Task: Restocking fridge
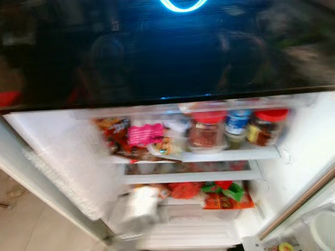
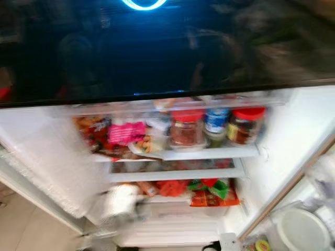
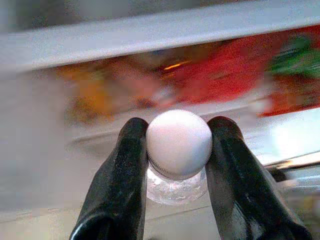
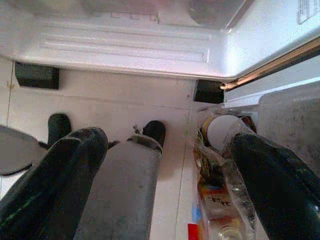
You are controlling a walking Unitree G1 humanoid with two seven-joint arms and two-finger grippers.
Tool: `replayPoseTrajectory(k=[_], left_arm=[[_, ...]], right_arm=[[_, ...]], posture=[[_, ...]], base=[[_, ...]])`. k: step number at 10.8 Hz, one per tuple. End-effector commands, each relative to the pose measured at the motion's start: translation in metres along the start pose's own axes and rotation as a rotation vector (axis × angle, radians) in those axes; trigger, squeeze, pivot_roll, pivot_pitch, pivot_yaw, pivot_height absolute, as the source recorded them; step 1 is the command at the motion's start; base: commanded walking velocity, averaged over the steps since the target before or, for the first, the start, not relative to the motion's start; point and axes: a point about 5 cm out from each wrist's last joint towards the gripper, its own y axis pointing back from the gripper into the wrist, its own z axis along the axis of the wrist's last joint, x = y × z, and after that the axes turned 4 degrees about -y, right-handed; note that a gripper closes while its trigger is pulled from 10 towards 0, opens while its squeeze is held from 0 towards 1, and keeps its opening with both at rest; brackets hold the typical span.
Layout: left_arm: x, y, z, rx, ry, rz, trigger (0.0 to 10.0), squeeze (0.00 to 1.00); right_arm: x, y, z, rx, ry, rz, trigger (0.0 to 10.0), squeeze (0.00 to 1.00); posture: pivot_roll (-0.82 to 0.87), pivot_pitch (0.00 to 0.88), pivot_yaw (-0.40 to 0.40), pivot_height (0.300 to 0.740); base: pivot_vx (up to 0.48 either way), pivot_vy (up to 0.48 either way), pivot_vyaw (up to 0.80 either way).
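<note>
Left wrist view showed the left tool (image 3: 179, 165) clamped on a white-capped bottle (image 3: 178, 145), cap pointing toward the fridge's lower shelf (image 1: 209, 212) ahead; right tool (image 4: 165, 185) hung open.

Motion-blurred views, bright fridge interior (image 1: 303, 141), glare

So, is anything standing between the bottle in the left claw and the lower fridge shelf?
Red packets and a green-topped packet fill the lower shelf; the bottle faces them.
</note>
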Motion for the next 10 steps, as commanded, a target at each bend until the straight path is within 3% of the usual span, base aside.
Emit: replayPoseTrajectory(k=[1,4,6,10], left_arm=[[0.0028,0.0028,-0.0053,0.007,0.013,0.005,10.0,0.0],[0.0038,0.003,-0.004,-0.007,0.008,-0.004,10.0,0.0],[0.0045,0.0031,-0.0031,-0.014,0.004,-0.011,10.0,0.0],[0.0076,0.0038,-0.0026,-0.025,-0.002,-0.018,10.0,0.0]], right_arm=[[-0.0057,0.0014,-0.0019,0.011,0.025,-0.014,10.0,0.0],[-0.0061,0.0013,0.0,0.023,0.133,-0.002,10.0,0.0],[-0.0052,0.0012,0.001,0.009,0.122,0.005,10.0,0.0],[-0.0048,0.0009,0.0034,0.031,0.24,0.027,10.0,0.0]], posture=[[-0.04,0.0,0.063,0.74],[-0.04,0.0,0.064,0.696],[-0.04,0.0,0.064,0.691],[-0.04,0.0,0.061,0.691]], base=[[0.0,0.0,0.0],[0.0,0.0,0.0],[0.0,0.0,0.0],[0.0,0.0,0.0]])
